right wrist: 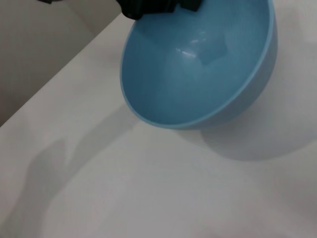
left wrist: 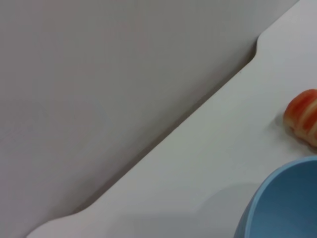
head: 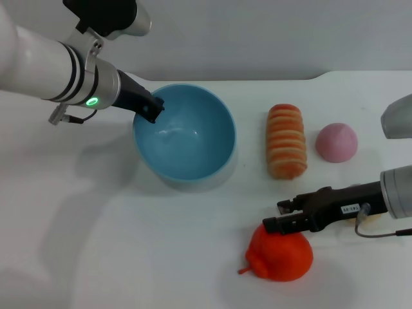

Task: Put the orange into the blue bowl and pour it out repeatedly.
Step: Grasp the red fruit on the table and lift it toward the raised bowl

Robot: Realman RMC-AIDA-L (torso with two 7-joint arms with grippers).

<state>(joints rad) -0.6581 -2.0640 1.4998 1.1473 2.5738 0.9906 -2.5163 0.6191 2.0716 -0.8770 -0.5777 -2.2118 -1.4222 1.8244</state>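
- Blue bowl sits left of centre on the table, tipped so its mouth faces the near side; nothing in it.
- Left gripper is clamped on the bowl's far-left rim, one finger inside the wall.
- Right wrist view confirms: dark fingers pinch the rim of the tilted bowl.
- Orange lies on the table at near right, well apart from the bowl.
- Right gripper hovers just over the orange's far side, jaws apart, nothing held; contact with the orange can't be told.
- Striped loaf lies right of the bowl; pink dome right of the loaf.
- Left wrist view: bowl rim, loaf end, table edge.
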